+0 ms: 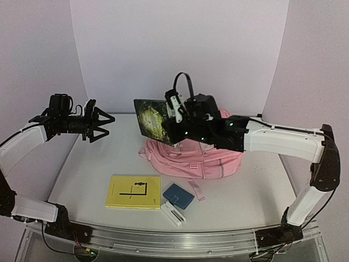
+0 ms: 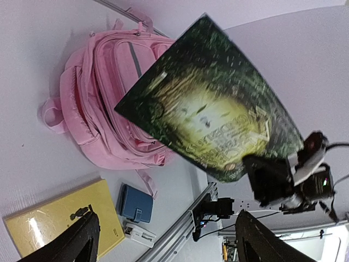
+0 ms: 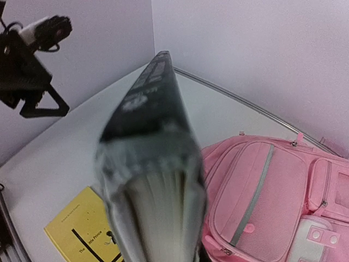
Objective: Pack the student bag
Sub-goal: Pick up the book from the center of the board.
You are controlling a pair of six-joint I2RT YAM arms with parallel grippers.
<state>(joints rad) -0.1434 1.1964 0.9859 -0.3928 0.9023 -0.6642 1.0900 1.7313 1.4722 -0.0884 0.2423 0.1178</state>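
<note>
The pink student bag (image 1: 199,155) lies flat at the table's middle, also in the left wrist view (image 2: 103,106) and right wrist view (image 3: 272,191). My right gripper (image 1: 173,131) is shut on a dark green book (image 1: 150,119) and holds it in the air above the bag's left end; the book is at the upper right of the left wrist view (image 2: 212,109) and shows edge-on in the right wrist view (image 3: 155,164). My left gripper (image 1: 103,124) is open and empty, raised over the table's left side, pointing at the book.
A yellow book (image 1: 133,191) lies near the front edge, with a blue wallet (image 1: 178,195) and a white stapler-like item (image 1: 173,213) to its right. White walls enclose the table at back and sides.
</note>
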